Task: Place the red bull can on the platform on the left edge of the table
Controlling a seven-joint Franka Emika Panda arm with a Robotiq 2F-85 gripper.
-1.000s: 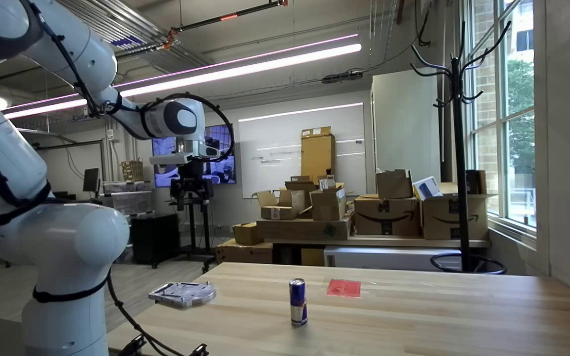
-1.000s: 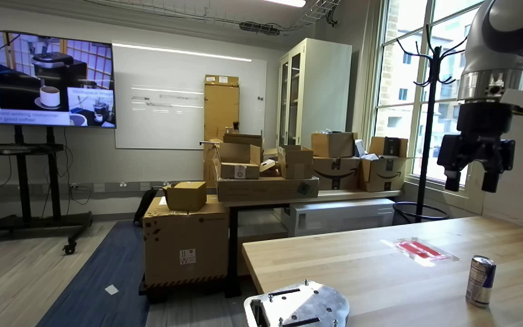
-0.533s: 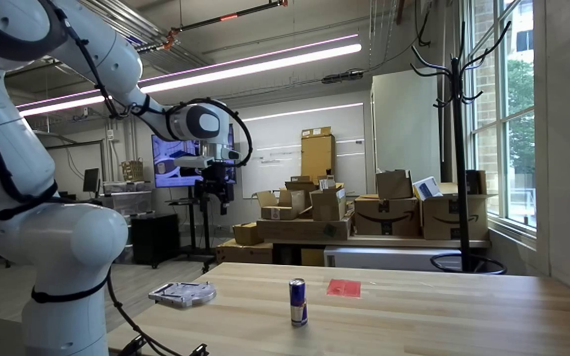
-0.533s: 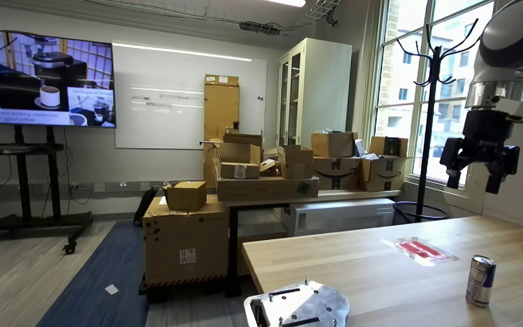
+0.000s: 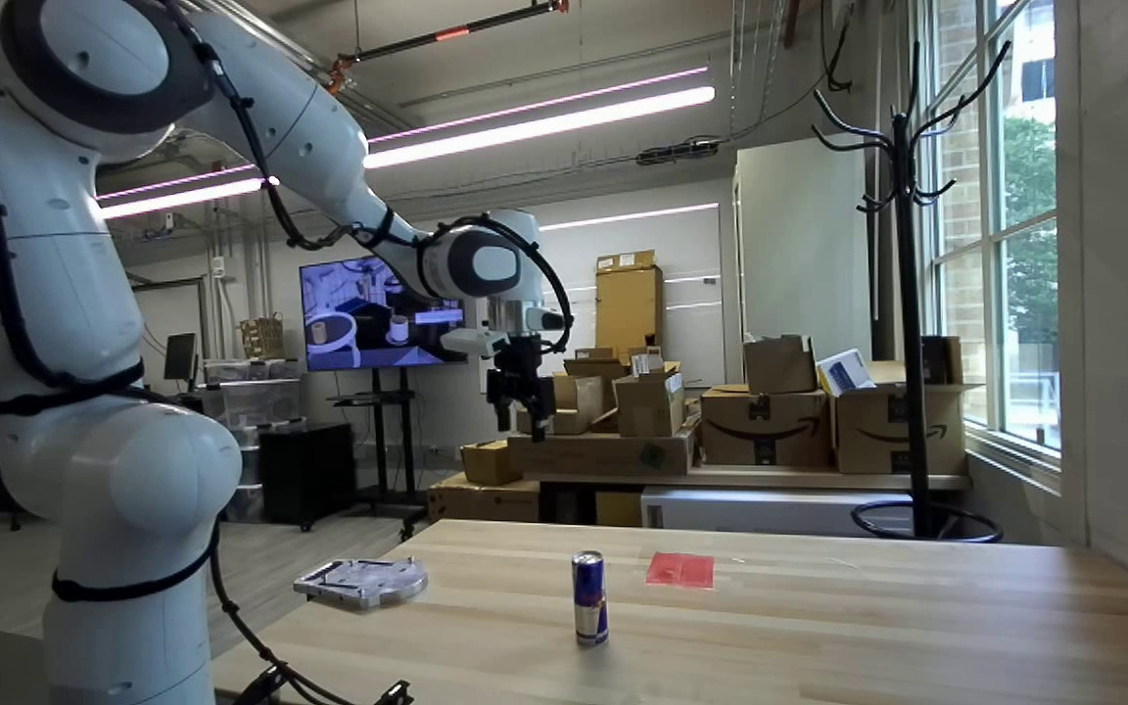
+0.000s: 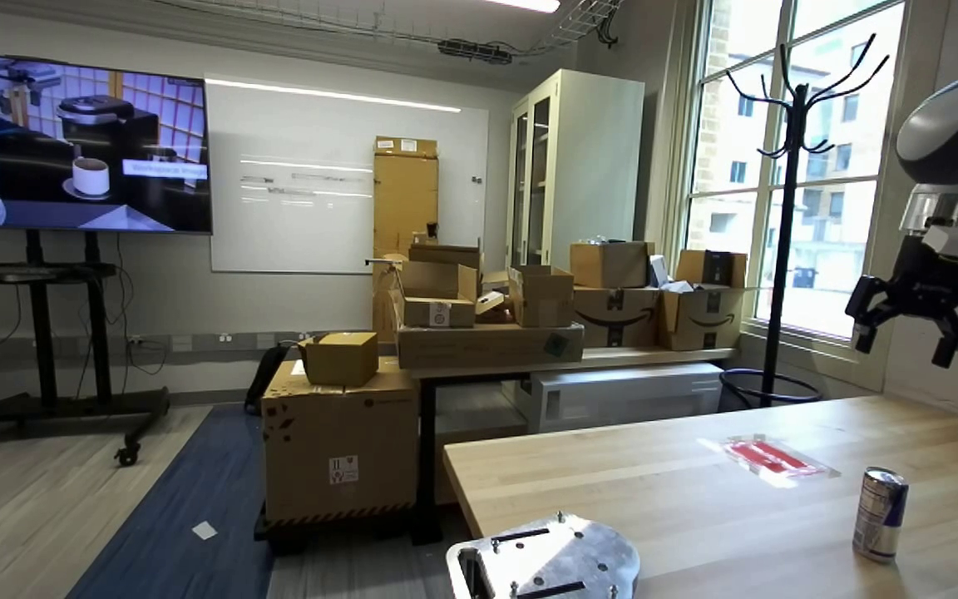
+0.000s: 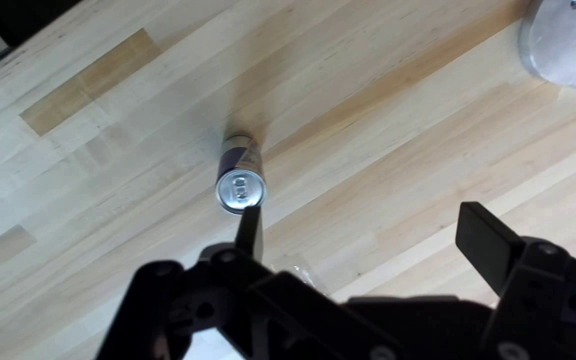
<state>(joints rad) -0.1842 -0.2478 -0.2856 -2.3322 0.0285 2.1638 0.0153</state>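
The dark blue and silver red bull can (image 5: 589,599) stands upright on the light wooden table (image 5: 838,636); it also shows in an exterior view (image 6: 880,514). The whitish-grey platform (image 5: 363,582) lies at the table's edge and shows in an exterior view (image 6: 558,553). My gripper (image 5: 522,426) hangs in the air, well above the table, open and empty; an exterior view also shows it (image 6: 903,349). In the wrist view the can (image 7: 242,172) is beyond the left fingertip of my gripper (image 7: 360,217), and part of the platform (image 7: 568,42) is at top right.
A flat red patch (image 5: 680,570) lies on the table near the can; it also shows in an exterior view (image 6: 770,457). Cardboard boxes (image 5: 765,426) and a black coat rack (image 5: 907,294) stand behind the table. A cable (image 5: 260,636) hangs by the arm's base.
The arm has swung over the table, bringing the open gripper rightward in both exterior views and nearer the can. The gripper has turned somewhat. The can and the platform have not moved.
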